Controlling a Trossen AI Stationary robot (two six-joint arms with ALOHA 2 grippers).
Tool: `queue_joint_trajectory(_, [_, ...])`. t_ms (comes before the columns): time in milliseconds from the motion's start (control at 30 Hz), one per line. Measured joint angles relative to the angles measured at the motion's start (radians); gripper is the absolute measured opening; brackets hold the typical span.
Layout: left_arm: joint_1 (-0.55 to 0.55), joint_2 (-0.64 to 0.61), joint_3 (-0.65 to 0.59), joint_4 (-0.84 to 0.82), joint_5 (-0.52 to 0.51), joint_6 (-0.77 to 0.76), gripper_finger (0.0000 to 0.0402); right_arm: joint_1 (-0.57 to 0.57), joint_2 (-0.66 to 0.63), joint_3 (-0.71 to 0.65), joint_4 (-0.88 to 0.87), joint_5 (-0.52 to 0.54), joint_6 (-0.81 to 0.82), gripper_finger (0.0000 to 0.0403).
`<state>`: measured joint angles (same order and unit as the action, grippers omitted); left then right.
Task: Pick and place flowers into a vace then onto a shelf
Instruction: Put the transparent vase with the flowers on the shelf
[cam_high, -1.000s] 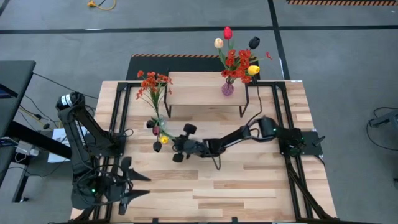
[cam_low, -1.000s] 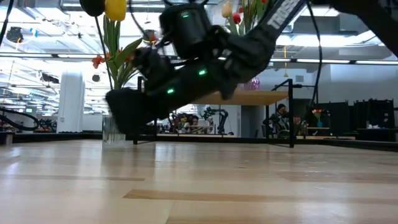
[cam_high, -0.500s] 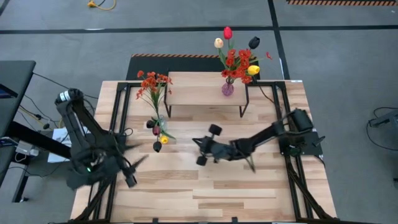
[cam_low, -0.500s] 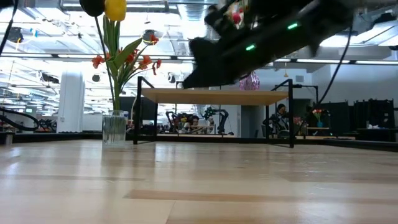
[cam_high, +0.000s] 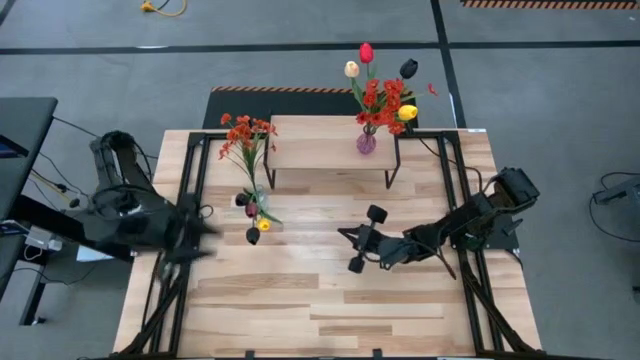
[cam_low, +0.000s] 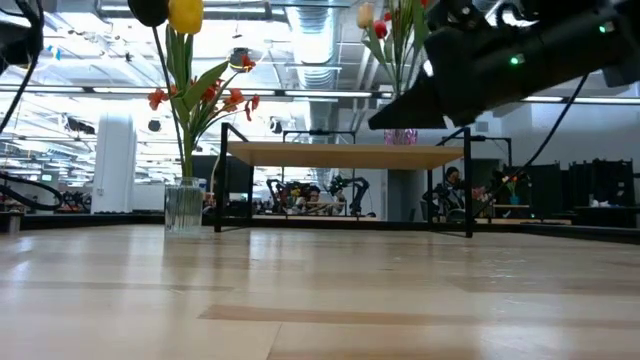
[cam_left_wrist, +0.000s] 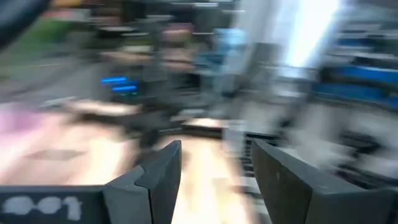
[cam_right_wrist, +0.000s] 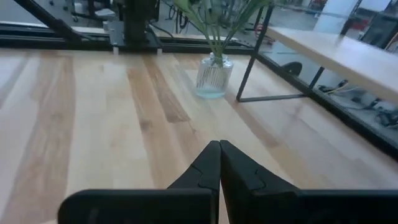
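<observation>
The right gripper (cam_high: 352, 250) hovers mid-table, fingers pressed together on nothing; the left gripper (cam_left_wrist: 211, 180), at the table's left edge, is spread and empty. Farther back, 1 clear ribbed vase (cam_right_wrist: 213, 77) of flowers (cam_high: 243, 135) stands on the tabletop beside the shelf (cam_high: 320, 146), which carries 1 purple vase (cam_high: 366, 143) of tulips (cam_high: 380, 85).

Right arm reaches low from 3 o'clock toward centre, right gripper (cam_high: 352, 250) with jaws pressed together, nothing between them. Left arm sits at 9 o'clock, bent, left gripper (cam_left_wrist: 211, 177) with jaws spread and nothing between them.

One vase (cam_high: 366, 143) stands on the shelf (cam_high: 320, 150); another vase (cam_high: 256, 199) stands beside its left legs.
</observation>
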<state>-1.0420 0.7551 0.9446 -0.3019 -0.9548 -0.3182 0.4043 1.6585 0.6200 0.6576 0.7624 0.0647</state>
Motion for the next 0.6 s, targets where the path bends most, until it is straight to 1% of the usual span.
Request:
queue_joint_trajectory(67, [0.019,0.014,0.000,0.085,0.196,0.083,0.0183,0.009,-0.002,-0.009,-0.002,-0.001,0.016,0.0000])
queue_joint_trajectory(133, [0.033,0.050,0.000,0.094,0.344,0.114,0.0183,0.021,-0.002,-0.008,0.015,-0.003,0.017,0.0000])
queue_joint_trajectory(167, [0.035,0.074,0.000,0.083,0.370,0.114,0.0183,0.026,-0.002,-0.008,0.026,-0.003,0.017,0.0000])
queue_joint_trajectory(200, [0.036,0.102,0.000,0.063,0.357,0.101,0.0183,0.030,-0.002,-0.008,0.037,-0.003,0.020,0.0000])
queue_joint_trajectory(233, [0.036,0.135,-0.001,0.039,0.311,0.078,0.0183,0.033,-0.002,-0.008,0.052,-0.003,0.029,0.0000])
queue_joint_trajectory(267, [0.035,0.167,-0.002,0.016,0.241,0.049,0.0183,0.034,-0.002,-0.008,0.068,-0.001,0.043,0.0000])
queue_joint_trajectory(400, [0.002,0.286,-0.002,-0.050,-0.132,-0.120,0.0183,0.019,-0.002,-0.008,0.081,0.031,0.113,0.0000])
queue_joint_trajectory(467, [-0.024,0.344,-0.002,-0.094,-0.279,-0.237,0.0183,0.011,0.021,-0.005,0.086,0.038,0.147,0.0000])
queue_joint_trajectory(533, [-0.052,0.398,-0.002,-0.134,-0.361,-0.340,0.0183,0.017,0.048,-0.009,0.079,0.064,0.154,0.0000])
queue_joint_trajectory(600, [-0.080,0.443,-0.002,-0.144,-0.365,-0.391,0.0183,0.032,0.077,-0.006,0.106,0.084,0.160,0.0000])
